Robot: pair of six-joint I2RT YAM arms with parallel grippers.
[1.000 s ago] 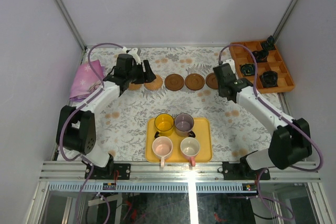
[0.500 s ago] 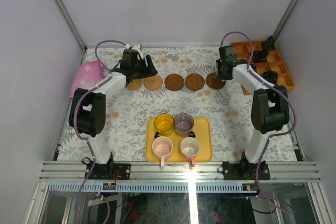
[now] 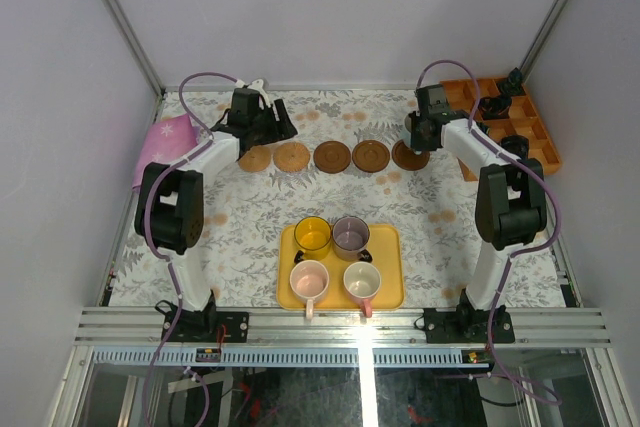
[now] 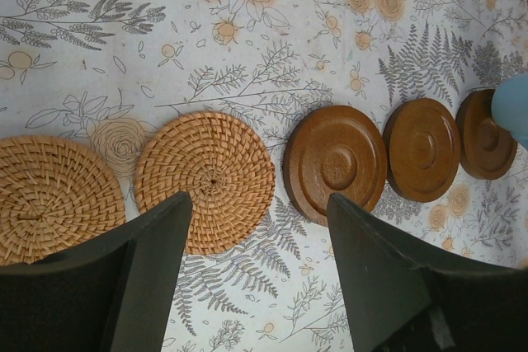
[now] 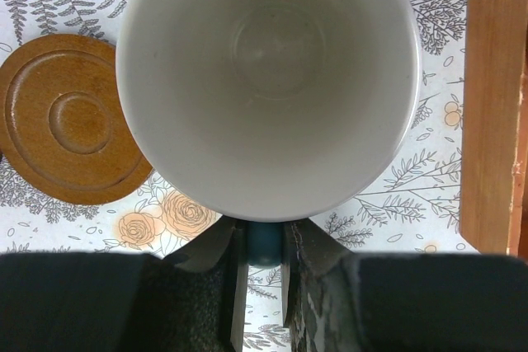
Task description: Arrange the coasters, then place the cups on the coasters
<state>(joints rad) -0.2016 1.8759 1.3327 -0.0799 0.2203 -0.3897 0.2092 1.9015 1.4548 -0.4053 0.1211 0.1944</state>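
Five coasters lie in a row at the back: two tan woven ones (image 3: pixel 255 159) (image 3: pixel 292 157) and three dark brown (image 3: pixel 332 156) (image 3: pixel 371 156) (image 3: pixel 408 155). My left gripper (image 3: pixel 262 125) hovers open above the tan coaster (image 4: pixel 206 179) and the first brown coaster (image 4: pixel 334 162), holding nothing. My right gripper (image 5: pixel 264 245) is shut on the blue handle of the light blue cup (image 5: pixel 264 80), white inside, just right of a brown coaster (image 5: pixel 74 129). The yellow cup (image 3: pixel 312 234), the purple-grey cup (image 3: pixel 351 234) and two pink cups (image 3: pixel 309 278) (image 3: pixel 361 280) stand on the yellow tray (image 3: pixel 390 247).
An orange compartment tray (image 3: pixel 540 152) with black parts sits at the back right, its wall (image 5: pixel 495 105) close beside the held cup. A pink cloth (image 3: pixel 165 147) lies at the left edge. White walls close off the back and both sides.
Both arms have reached farther back. The right gripper carried the blue cup back and slightly left to the rightmost brown coaster. The left gripper shifted a little back, over the tan coasters.
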